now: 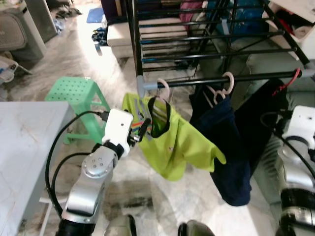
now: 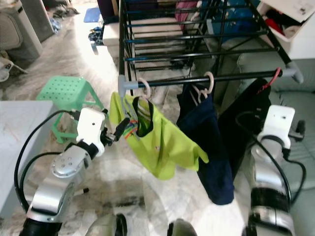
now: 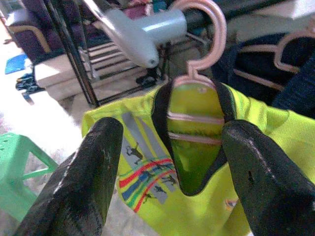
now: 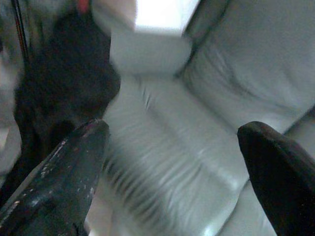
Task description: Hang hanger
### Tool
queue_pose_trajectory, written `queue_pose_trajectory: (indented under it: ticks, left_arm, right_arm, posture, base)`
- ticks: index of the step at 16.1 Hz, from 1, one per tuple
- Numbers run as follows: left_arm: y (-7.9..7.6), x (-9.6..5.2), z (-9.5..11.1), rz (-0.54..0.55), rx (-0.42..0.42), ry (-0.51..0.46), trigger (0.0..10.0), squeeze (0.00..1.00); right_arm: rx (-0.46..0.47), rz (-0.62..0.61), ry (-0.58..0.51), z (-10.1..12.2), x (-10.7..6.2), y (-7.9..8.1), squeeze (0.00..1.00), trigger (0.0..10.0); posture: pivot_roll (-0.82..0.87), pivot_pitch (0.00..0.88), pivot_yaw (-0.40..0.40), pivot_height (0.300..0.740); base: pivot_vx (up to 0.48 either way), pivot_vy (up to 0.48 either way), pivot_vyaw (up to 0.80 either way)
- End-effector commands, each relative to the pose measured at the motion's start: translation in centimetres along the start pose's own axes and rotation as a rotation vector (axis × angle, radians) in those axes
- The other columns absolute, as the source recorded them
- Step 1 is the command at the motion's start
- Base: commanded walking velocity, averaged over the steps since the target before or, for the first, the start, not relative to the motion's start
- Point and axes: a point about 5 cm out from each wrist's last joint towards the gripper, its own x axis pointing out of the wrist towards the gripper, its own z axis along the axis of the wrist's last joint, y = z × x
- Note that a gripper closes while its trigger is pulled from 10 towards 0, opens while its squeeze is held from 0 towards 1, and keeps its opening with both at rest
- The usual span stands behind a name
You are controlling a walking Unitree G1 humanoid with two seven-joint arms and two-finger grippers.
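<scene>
Marble floor point(image 1: 162, 196) lies under a black drying rack point(image 1: 206, 34), with a green stool point(image 1: 76, 93) off to the robot's left and a grey counter point(image 1: 24, 142) near its left arm.

On the rack's front bar point(image 1: 246, 77) the pink hanger point(image 3: 199, 46) is hooked, right by the grey end cap point(image 3: 147, 34). A lime green shirt point(image 1: 177, 142) hangs from it. The hanger's long side runs at an angle across the bar, and the shirt drops straight down.

The left pincer point(image 1: 139, 132) is just beside the shirt's left shoulder, a bit lower than the hook. Its fingers point(image 3: 83, 172) are spread wide, one on each side of the shirt's collar, and they hold nothing. This arm is much nearer to the hanger.

The right pincer point(image 4: 172, 162) points at a grey sofa point(image 4: 216, 98), well apart from the hanger, and it is open too.

A dark blue garment point(image 1: 226, 142) on another pink hanger point(image 1: 221, 86) hangs just to the right, touching the green shirt. I think the hanging looks done, so the left arm can pull away.
</scene>
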Motion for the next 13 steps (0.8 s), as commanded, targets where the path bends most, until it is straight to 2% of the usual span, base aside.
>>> queue_pose_trajectory:
  ticks: [1, 4, 5, 6, 8, 9, 10, 11, 12, 13]
  left_arm:
    - [0.0, -0.3, 0.3, -0.008, 0.016, 0.001, 10.0, 0.00]
    - [0.0, -0.9, 0.2, -0.031, 0.030, 0.021, 10.0, 0.00]
    - [0.1, -1.2, 0.1, -0.033, 0.033, 0.026, 10.0, 0.00]
    - [0.2, -1.6, 0.1, -0.031, 0.037, 0.035, 10.0, 0.00]
    - [0.4, -2.0, 0.1, -0.028, 0.044, 0.044, 10.0, 0.00]
    - [0.5, -2.1, 0.2, -0.029, 0.046, 0.042, 10.0, 0.00]
    - [0.6, -2.2, 0.4, -0.027, 0.049, 0.041, 10.0, 0.00]
    - [0.6, -2.2, 0.4, -0.025, 0.050, 0.043, 10.0, 0.00]
    - [0.5, -2.2, 0.5, -0.026, 0.050, 0.041, 10.0, 0.00]
    - [0.4, -2.2, 0.7, -0.028, 0.052, 0.034, 10.0, 0.00]
  right_arm:
    - [0.004, 0.025, 0.070, -0.9, 0.4, 0.1, 0.00, 10.0]
    - [0.035, 0.111, 0.191, -2.9, 0.8, 1.4, 0.00, 10.0]
    - [0.023, 0.132, 0.196, -3.1, 0.8, 1.6, 0.00, 5.4]
    - [0.047, 0.156, 0.218, -3.4, 0.8, 2.0, 0.00, 0.0]
    - [0.044, 0.163, 0.216, -3.2, 1.1, 2.1, 0.00, 0.0]
    - [0.025, 0.143, 0.168, -2.3, 1.4, 1.8, 0.00, 0.0]
    - [0.027, 0.115, 0.123, -1.4, 1.7, 1.7, 0.00, 2.5]
    - [0.042, 0.092, 0.088, -0.8, 1.7, 1.8, 0.00, 10.0]
    - [0.042, 0.077, 0.063, -0.6, 1.6, 1.9, 0.00, 10.0]
    - [0.051, 0.060, 0.027, -0.5, 1.1, 2.0, 0.39, 10.0]
  posture:
    - [0.04, 0.133, 0.056, 0.740]
    - [0.06, 0.155, 0.066, 0.740]
    - [0.07, 0.163, 0.070, 0.740]
    - [0.08, 0.167, 0.072, 0.740]
    - [0.09, 0.174, 0.074, 0.740]
    - [0.10, 0.178, 0.072, 0.740]
    - [0.10, 0.177, 0.071, 0.740]
    - [0.10, 0.176, 0.070, 0.740]
    - [0.10, 0.173, 0.068, 0.740]
    - [0.10, 0.173, 0.068, 0.740]
  base:
    - [0.000, 0.000, 0.00]
    - [0.000, 0.000, 0.00]
    - [0.000, 0.000, 0.00]
    - [0.000, 0.000, 0.00]
    - [0.000, 0.000, 0.00]
    - [0.000, 0.000, 0.00]
    - [0.000, 0.000, 0.00]
    - [0.000, 0.000, 0.00]
    - [0.000, 0.000, 0.00]
    - [0.000, 0.000, 0.00]
